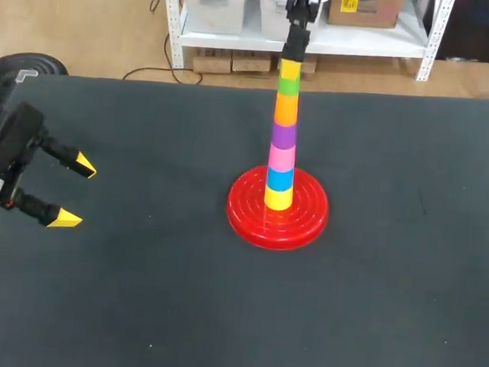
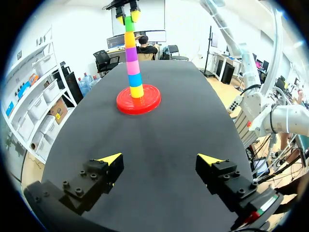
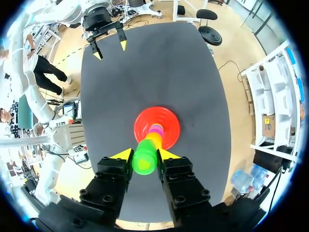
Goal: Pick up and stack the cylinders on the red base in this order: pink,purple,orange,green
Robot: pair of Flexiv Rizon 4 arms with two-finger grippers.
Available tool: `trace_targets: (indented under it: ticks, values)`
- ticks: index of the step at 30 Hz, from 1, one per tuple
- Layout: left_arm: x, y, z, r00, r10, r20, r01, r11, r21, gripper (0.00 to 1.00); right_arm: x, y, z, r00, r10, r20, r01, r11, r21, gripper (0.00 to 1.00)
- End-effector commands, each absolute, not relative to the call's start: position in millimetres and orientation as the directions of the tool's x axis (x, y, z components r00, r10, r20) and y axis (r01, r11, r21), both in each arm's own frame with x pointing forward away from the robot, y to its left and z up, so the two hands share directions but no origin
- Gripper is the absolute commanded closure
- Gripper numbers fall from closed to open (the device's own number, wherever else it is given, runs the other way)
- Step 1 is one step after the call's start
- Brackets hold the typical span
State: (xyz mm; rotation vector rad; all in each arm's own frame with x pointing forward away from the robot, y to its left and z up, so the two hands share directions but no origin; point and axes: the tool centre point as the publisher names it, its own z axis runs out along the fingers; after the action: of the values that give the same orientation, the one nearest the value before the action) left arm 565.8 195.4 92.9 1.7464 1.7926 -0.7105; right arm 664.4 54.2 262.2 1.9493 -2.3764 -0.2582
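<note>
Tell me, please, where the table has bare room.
Bare mat right of the red base to the table's edge, and between it and the left jaws. Crowded only at the stack, its green cylinder between the right jaws.

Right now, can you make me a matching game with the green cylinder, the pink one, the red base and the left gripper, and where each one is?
Things:
1. green cylinder
2. pink cylinder
3. red base
4. left gripper

Places or states:
A. at the very bottom
B. open, off to the side, holding nothing
C. on top, held by the right gripper
D. just below the purple cylinder

Pairs: 1-C, 2-D, 3-A, 4-B.
</note>
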Motion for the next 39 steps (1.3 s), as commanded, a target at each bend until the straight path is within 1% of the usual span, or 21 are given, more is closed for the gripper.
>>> trace_targets:
  ticks: [1,18,39]
  values:
    - [565.9,196.1,91.8,-0.018,0.717,-0.697,1.000,0.023,-0.002,0.00,664.7,51.8,260.4,-0.203,-0.977,-0.068,-0.969,0.191,0.159,1.00]
    - [565.9,196.1,91.8,-0.018,0.717,-0.697,1.000,0.023,-0.002,0.00,658.6,56.5,262.3,-0.190,-0.979,-0.070,-0.971,0.178,0.158,1.00]
    - [565.9,196.1,91.8,-0.018,0.717,-0.697,1.000,0.023,-0.002,0.00,660.0,51.3,260.2,-0.206,-0.978,-0.034,-0.967,0.198,0.162,1.00]
